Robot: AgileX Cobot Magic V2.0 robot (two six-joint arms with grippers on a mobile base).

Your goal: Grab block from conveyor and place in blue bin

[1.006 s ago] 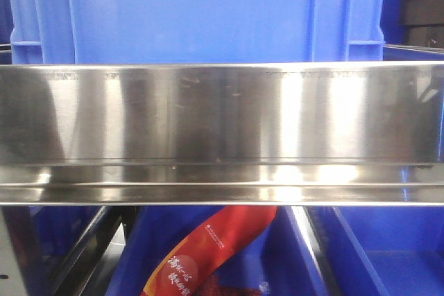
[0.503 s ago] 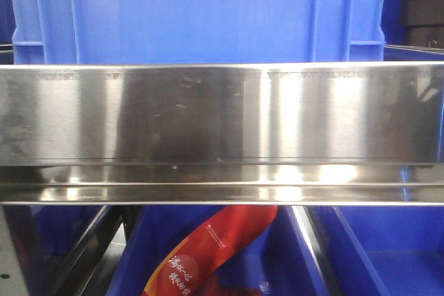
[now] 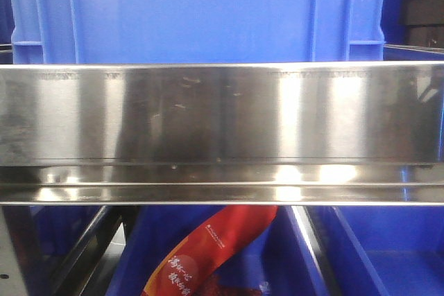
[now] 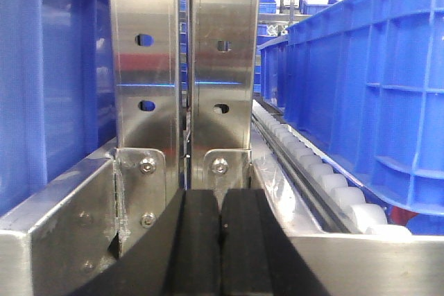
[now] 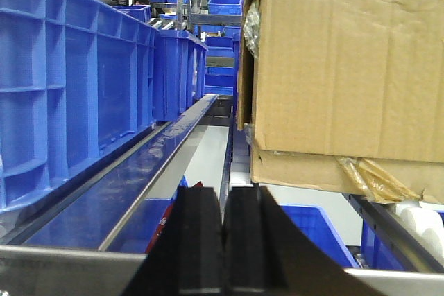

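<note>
No block and no conveyor belt show in any view. A large blue bin (image 3: 194, 12) stands on a steel shelf rail (image 3: 222, 123) in the front view. My left gripper (image 4: 220, 240) is shut and empty, its black fingers (image 4: 198, 244) pressed together in front of perforated steel uprights (image 4: 184, 67). My right gripper (image 5: 223, 240) is shut and empty, pointing along a steel rail (image 5: 149, 171) between blue bins (image 5: 69, 88) and a cardboard box (image 5: 340, 67).
Blue bins (image 4: 368, 81) sit on a white roller track (image 4: 319, 178) right of the left gripper. Below the shelf are blue bins (image 3: 388, 247) and a red printed packet (image 3: 208, 251). More shelving with blue bins stands farther back (image 5: 215, 25).
Only the reflections on the steel rail shift slightly. Nothing else has visibly moved.
</note>
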